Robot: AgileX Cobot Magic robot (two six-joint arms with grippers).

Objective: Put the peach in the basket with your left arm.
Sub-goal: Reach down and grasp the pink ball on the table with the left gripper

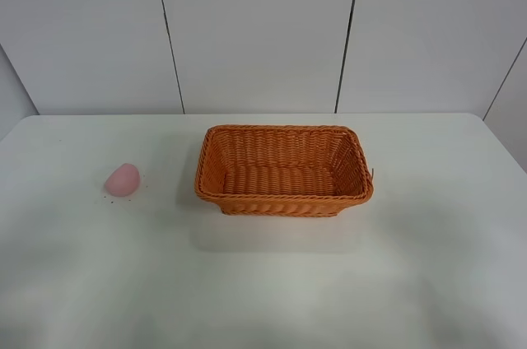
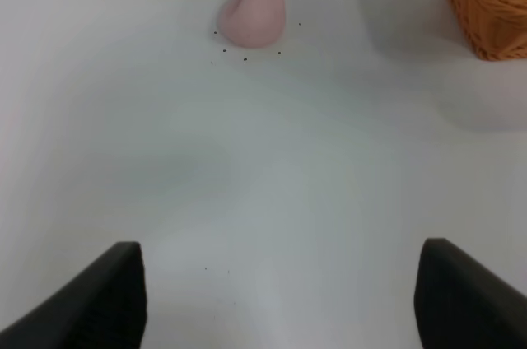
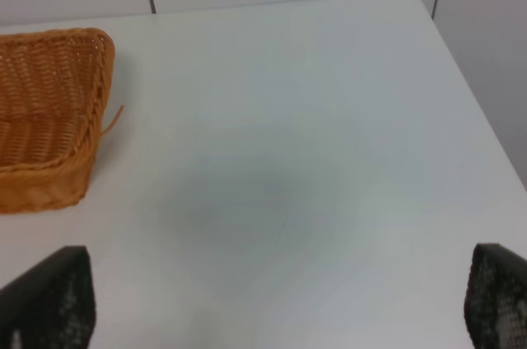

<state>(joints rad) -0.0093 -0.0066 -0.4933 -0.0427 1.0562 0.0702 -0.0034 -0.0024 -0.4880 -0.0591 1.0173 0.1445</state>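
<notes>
The pale-pink peach (image 1: 122, 179) lies on the white table at the left, well apart from the orange wicker basket (image 1: 284, 198) in the middle, which is empty. In the left wrist view the peach (image 2: 254, 11) lies ahead of my left gripper (image 2: 280, 300), whose fingertips (image 2: 111, 295) stand wide apart and empty; a basket corner (image 2: 492, 3) shows beside it. My right gripper (image 3: 272, 304) is open and empty over bare table, with the basket's end (image 3: 49, 176) ahead to one side. Neither arm shows in the exterior high view.
The white table (image 1: 428, 267) has its back edge against a white panelled wall (image 1: 263, 28). A few small dark specks (image 2: 245, 58) lie around the peach. The table's right edge (image 3: 473, 94) shows in the right wrist view.
</notes>
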